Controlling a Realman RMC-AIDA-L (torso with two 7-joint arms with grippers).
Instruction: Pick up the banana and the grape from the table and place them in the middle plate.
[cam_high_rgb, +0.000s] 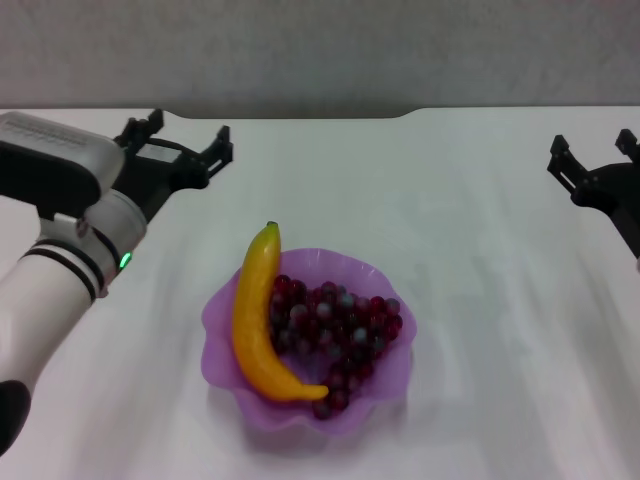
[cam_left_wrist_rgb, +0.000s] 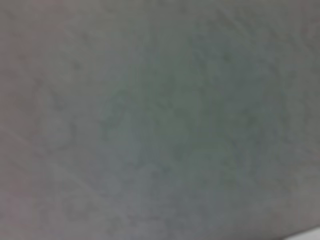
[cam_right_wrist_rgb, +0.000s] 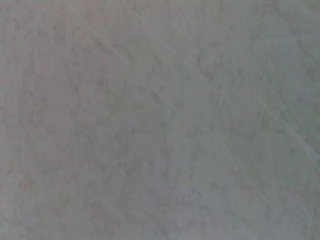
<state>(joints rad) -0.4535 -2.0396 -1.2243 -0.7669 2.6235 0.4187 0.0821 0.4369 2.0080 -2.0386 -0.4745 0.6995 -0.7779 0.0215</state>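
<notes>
The purple scalloped plate (cam_high_rgb: 385, 392) stands on the white table (cam_high_rgb: 480, 250) at the front centre. The yellow banana (cam_high_rgb: 252, 320) lies in its left side, dark tip over the far rim. The dark red grape bunch (cam_high_rgb: 340, 325) lies in the plate to the banana's right, touching it. My left gripper (cam_high_rgb: 185, 140) is open and empty, raised at the far left, well away from the plate. My right gripper (cam_high_rgb: 592, 160) is open and empty at the far right edge. Both wrist views show only a plain grey surface.
A grey wall (cam_high_rgb: 320, 50) runs behind the table's far edge. Nothing else lies on the table around the plate.
</notes>
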